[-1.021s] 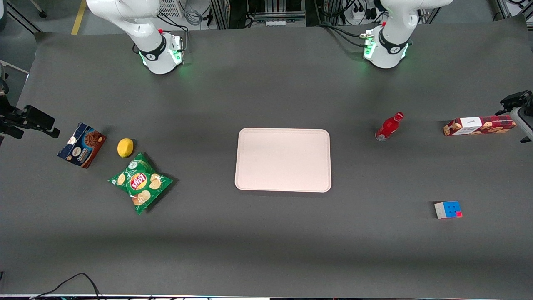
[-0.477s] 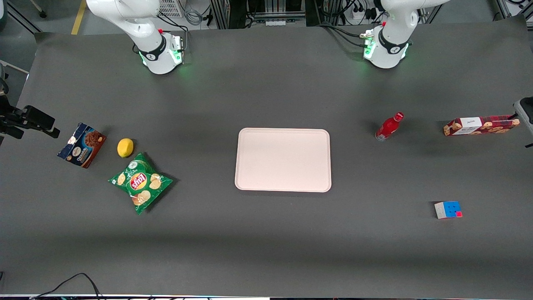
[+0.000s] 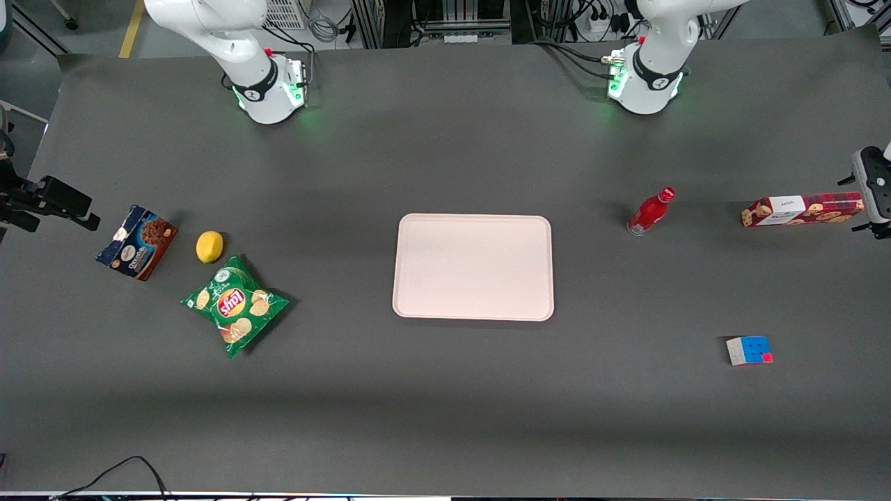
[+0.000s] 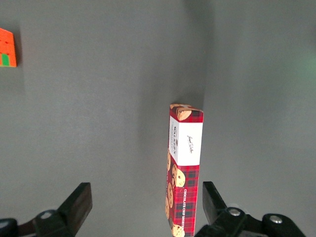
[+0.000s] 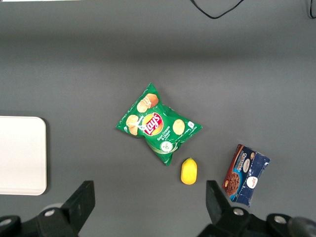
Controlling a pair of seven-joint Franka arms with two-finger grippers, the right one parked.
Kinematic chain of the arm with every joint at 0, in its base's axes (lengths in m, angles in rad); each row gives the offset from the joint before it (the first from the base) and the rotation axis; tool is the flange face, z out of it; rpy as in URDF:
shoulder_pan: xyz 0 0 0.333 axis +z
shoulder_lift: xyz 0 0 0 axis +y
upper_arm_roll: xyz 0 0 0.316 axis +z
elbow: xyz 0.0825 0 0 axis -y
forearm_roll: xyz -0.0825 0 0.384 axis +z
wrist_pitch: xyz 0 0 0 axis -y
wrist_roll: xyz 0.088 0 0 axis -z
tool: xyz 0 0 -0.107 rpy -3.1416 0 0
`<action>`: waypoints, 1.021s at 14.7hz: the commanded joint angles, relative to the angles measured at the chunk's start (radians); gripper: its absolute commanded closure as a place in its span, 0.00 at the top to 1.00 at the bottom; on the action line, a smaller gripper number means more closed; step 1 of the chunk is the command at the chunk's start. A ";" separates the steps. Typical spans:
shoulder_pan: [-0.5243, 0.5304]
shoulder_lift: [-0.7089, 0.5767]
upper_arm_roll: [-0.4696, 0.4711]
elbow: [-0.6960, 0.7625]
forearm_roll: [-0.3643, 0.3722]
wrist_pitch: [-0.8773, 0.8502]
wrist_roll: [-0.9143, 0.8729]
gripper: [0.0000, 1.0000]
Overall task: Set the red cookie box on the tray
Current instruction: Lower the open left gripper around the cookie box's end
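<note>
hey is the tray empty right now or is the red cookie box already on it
Empty. The tray shows only bare pink surface. The red cookie box lies on the table toward the working arm's end, with the open gripper above it.

I see 1 red bottle point(image 3: 651, 211), 1 colour cube point(image 3: 749, 350), green chip bag point(image 3: 234, 305) near lemon point(image 3: 209, 246), blue cookie box point(image 3: 136, 242) beside it.

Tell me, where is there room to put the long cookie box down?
The tray is bare. Table is bare between it and the red bottle, too. It is crowded around the chips and lemon. The open gripper hovers at the cookie box.
</note>
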 commanded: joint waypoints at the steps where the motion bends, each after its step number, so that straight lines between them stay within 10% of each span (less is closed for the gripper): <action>1: 0.002 -0.041 0.062 -0.121 -0.015 0.163 0.108 1.00; 15: 0.022 -0.034 0.139 -0.325 -0.061 0.416 0.214 1.00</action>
